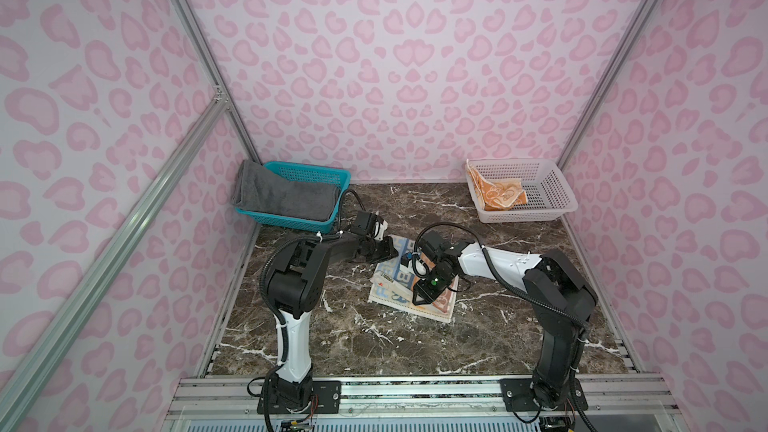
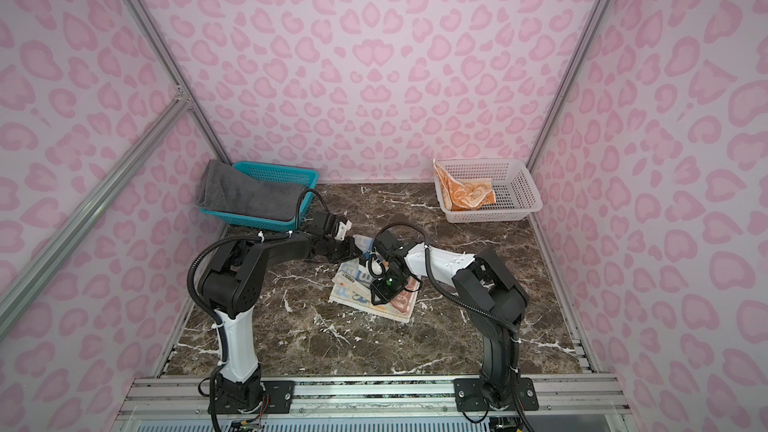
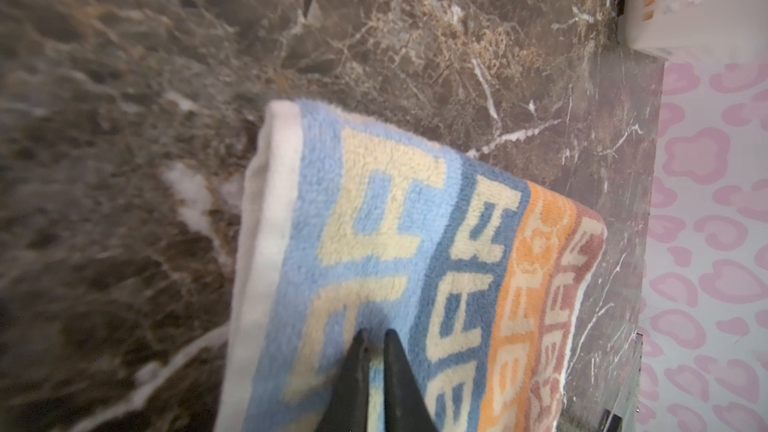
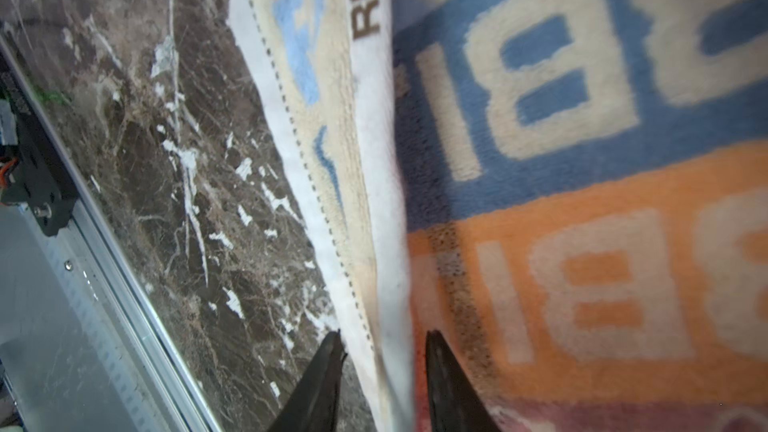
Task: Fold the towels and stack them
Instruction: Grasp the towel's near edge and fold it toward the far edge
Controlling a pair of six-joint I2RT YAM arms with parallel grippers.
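Note:
The multicolour block-lettered towel (image 1: pixel 390 297) (image 2: pixel 353 292) lies folded at the middle of the marble table. At its far left corner my left gripper (image 1: pixel 385 249) (image 2: pixel 355 249) (image 3: pixel 376 332) is shut on the light blue pile (image 3: pixel 374 209). My right gripper (image 1: pixel 415 299) (image 2: pixel 374 299) (image 4: pixel 383 334) sits at the near edge, jaws part open astride the thick white hem, beside the blue and orange bands (image 4: pixel 582 160). The dark grey towel (image 1: pixel 286 197) (image 2: pixel 249 197) lies folded in a teal basket. The orange towel (image 1: pixel 498 195) (image 2: pixel 467 197) lies crumpled in a white basket.
The teal basket (image 1: pixel 307 170) (image 2: pixel 274 170) stands at the back left corner, close behind my left wrist. The white basket (image 1: pixel 548 189) (image 2: pixel 515 184) (image 3: pixel 685 2) stands at the back right. Pink patterned walls close in three sides; a metal rail runs along the front.

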